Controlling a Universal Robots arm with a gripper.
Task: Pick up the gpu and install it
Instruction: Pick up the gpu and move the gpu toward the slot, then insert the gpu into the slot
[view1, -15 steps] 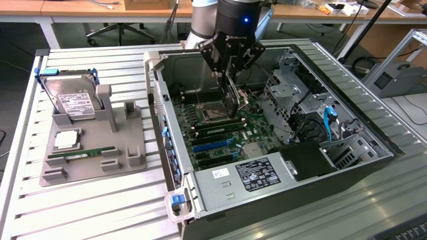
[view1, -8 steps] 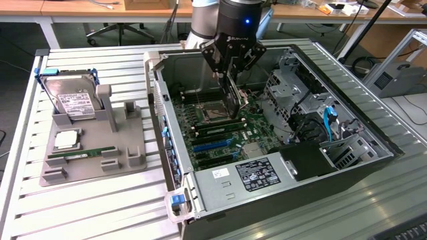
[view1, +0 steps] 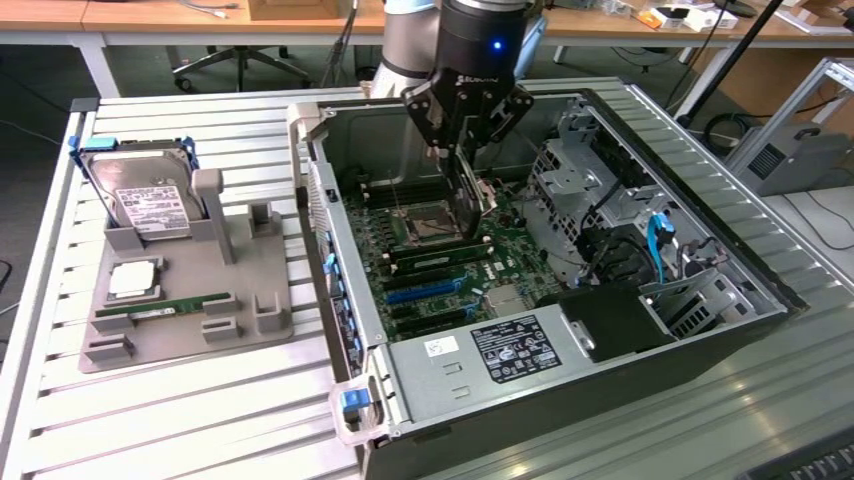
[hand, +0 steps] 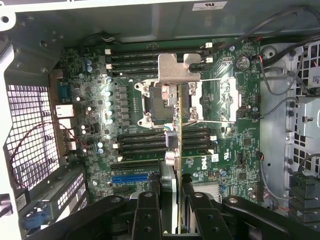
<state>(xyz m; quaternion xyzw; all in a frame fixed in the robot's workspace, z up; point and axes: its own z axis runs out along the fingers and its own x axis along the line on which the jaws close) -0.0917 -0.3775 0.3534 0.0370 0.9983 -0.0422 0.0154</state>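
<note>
At the exterior view's left, a grey moulded tray (view1: 254, 290) held a silver hard drive with white label (view1: 147, 200) and a narrow green RAM stick (view1: 167, 307), well apart from the open black metal computer case (view1: 310, 160); inside it, the black two-fingered gripper (view1: 463, 140) (hand: 175, 210) was partly closed, its fingers (hand: 147, 210) clamped on the gpu (view1: 470, 200) (hand: 178, 145), a thin green-and-black card held upright, edge down, over the green motherboard (view1: 441, 270) near the processor socket; open room lay along both faces; rightward stood the grey drive cage (view1: 587, 190), apart.
</note>
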